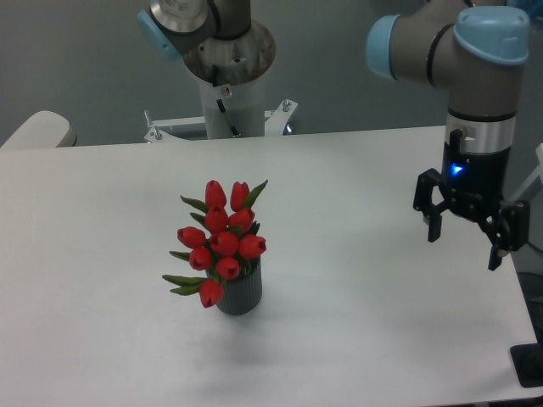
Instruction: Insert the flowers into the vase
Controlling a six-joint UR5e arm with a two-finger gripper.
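A bunch of red tulips, the flowers (222,240), stood with stems down in the dark ribbed vase (240,292) near the middle of the white worktop (356,339). Well apart to the side, the arm's end effector (464,242) hung above the worktop with fingers spread and nothing between them.

Grey arm (424,47) with light blue caps on the joints – chunky round tubes. The wrist has a silver band, then a black gripper (465,227) with a little blue light glowing and black jaws.
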